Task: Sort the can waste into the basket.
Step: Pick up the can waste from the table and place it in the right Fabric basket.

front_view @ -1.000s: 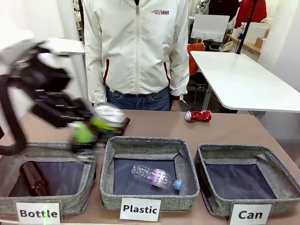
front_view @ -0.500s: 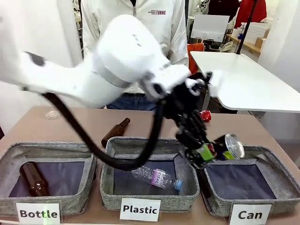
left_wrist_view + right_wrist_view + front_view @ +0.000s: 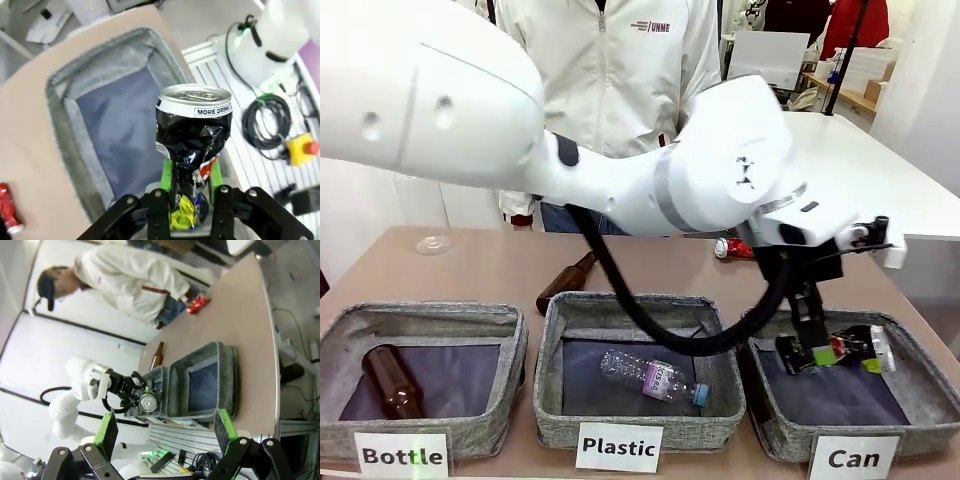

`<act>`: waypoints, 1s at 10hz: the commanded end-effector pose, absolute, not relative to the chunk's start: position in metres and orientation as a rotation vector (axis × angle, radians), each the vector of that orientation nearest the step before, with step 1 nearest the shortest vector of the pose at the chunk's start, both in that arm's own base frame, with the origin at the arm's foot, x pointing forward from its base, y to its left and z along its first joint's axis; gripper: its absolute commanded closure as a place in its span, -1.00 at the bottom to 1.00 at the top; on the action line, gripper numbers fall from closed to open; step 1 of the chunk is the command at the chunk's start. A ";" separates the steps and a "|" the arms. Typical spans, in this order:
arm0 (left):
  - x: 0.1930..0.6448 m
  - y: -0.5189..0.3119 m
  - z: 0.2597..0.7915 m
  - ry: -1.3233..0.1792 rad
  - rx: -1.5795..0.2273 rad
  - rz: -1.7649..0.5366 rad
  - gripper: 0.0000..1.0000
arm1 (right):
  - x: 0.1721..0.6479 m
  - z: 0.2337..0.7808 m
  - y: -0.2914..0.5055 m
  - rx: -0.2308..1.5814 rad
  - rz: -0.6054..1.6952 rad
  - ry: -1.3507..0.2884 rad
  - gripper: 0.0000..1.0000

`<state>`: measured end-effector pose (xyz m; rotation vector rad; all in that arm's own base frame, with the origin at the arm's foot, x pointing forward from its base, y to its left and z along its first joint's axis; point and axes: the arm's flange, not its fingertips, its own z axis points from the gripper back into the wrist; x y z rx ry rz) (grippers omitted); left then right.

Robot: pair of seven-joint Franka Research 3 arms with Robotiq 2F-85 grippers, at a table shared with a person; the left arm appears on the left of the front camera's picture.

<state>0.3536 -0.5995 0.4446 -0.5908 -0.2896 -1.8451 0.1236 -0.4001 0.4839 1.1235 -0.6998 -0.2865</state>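
Note:
My left gripper (image 3: 830, 352) reaches across to the right and is shut on the crushed dark can (image 3: 855, 347), which it holds on its side well above the dark bottom of the grey basket (image 3: 923, 372) behind the "Can" card (image 3: 853, 458). In the left wrist view the green pads (image 3: 166, 176) pinch the can (image 3: 192, 125) by its crumpled lower half, silver end toward the camera, over the basket (image 3: 59, 117). The red can (image 3: 730, 248) lies on the table behind the arm, partly hidden. My right gripper (image 3: 166, 431) stands open and holds nothing, off the table's right side.
The middle basket (image 3: 552, 350), marked "Plastic", holds a clear bottle (image 3: 655, 378). The left one (image 3: 510, 360), marked "Bottle", holds a brown bottle (image 3: 388, 380). Another brown bottle (image 3: 566, 282) lies on the table. A person in a white jacket (image 3: 620, 80) stands at the far edge.
The left arm has swung from the table's left side across to the right with the dark can. It has gone down and is now over the inside of the "Can" basket.

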 end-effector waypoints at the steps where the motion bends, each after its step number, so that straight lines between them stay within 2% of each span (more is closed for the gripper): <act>1: 0.364 -0.630 0.459 -0.276 -0.588 -1.808 0.34 | 0.115 0.491 -0.394 1.115 -0.319 -0.700 -1.00; 3: 0.362 -0.634 0.456 -0.282 -0.593 -1.821 0.34 | 0.115 0.491 -0.394 1.115 -0.319 -0.700 -1.00; 4: 0.360 -0.635 0.454 -0.276 -0.590 -1.852 0.18 | 0.115 0.491 -0.394 1.115 -0.319 -0.700 -1.00; 5: 0.356 -0.635 0.452 -0.261 -0.592 -1.868 -0.81 | 0.115 0.491 -0.394 1.115 -0.319 -0.700 -1.00; 6: 0.354 -0.635 0.451 -0.271 -0.582 -1.871 -0.96 | 0.115 0.491 -0.394 1.115 -0.319 -0.700 -1.00; 10: 0.347 -0.622 0.464 -0.300 -0.610 -1.881 -1.00 | 0.115 0.491 -0.394 1.115 -0.319 -0.700 -1.00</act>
